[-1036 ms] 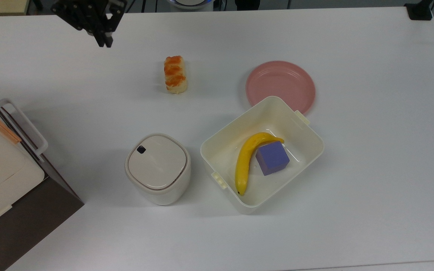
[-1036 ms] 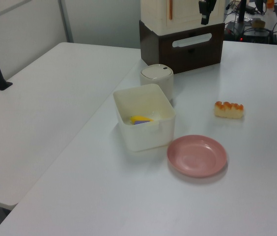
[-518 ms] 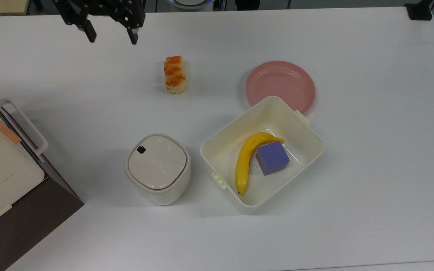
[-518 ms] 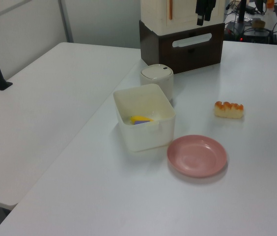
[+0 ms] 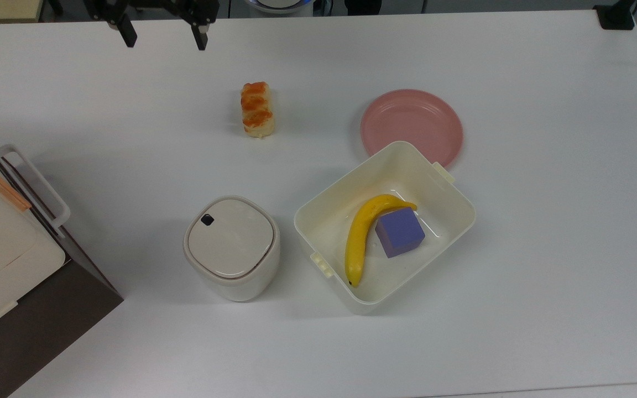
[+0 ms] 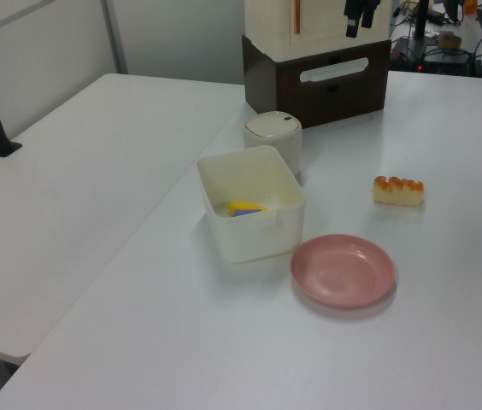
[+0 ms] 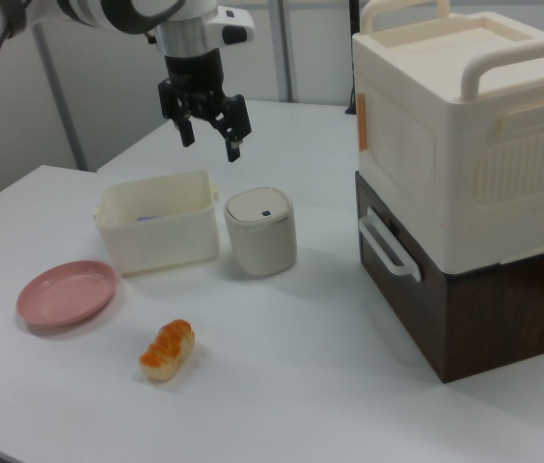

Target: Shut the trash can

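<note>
The trash can (image 5: 232,247) is a small cream bin with a flat beige lid and a small black button (image 5: 207,219). Its lid lies flat and shut. It also appears in the left view (image 6: 273,139) and in the right view (image 7: 261,230). My gripper (image 5: 163,36) hangs at the top view's upper left edge, high above the table and well away from the bin. Its two fingers are spread wide with nothing between them. In the right view the gripper (image 7: 210,138) hovers high up, nearer the camera than the bin; in the left view the gripper (image 6: 360,17) is at the top.
A cream tub (image 5: 443,190) holding a banana (image 5: 358,239) and a purple block (image 5: 400,232) stands right of the bin in the top view. A pink plate (image 5: 411,126) and a bread roll (image 5: 256,109) lie beyond. A white-and-brown box appliance (image 5: 3,260) with a handle is at the top view's left.
The gripper went from shut to open, its fingers spreading wide, and it rose slightly toward the top view's upper edge. The trash can lid stayed flat.
</note>
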Tool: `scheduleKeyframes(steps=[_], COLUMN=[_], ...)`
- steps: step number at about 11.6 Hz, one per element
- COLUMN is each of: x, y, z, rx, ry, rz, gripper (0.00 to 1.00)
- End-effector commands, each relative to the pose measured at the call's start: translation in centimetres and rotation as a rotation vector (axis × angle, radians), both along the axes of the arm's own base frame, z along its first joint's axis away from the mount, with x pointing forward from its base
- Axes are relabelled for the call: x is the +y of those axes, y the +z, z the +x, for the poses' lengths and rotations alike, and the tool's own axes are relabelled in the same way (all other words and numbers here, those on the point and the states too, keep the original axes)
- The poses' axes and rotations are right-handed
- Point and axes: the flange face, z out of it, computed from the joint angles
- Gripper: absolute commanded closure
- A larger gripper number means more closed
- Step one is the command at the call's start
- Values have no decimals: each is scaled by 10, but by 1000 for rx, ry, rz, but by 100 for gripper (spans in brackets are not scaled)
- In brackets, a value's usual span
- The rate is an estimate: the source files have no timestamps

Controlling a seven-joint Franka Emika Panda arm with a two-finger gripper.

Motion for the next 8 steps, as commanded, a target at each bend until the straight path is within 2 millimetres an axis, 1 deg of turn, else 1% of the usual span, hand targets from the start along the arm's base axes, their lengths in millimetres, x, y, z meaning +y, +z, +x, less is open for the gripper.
scheduleKeyframes(steps=[1,2,4,5,8], x=[25,33,51,53,53], y=[-1,-7,-14,-12,-15], z=[-19,-19,-29,-32,-31], rx=[29,39,55,30,35], ry=[19,33,60,56,-16], rz=[-10,-9,-10,-13,-7], gripper=[0,0,0,0,0])
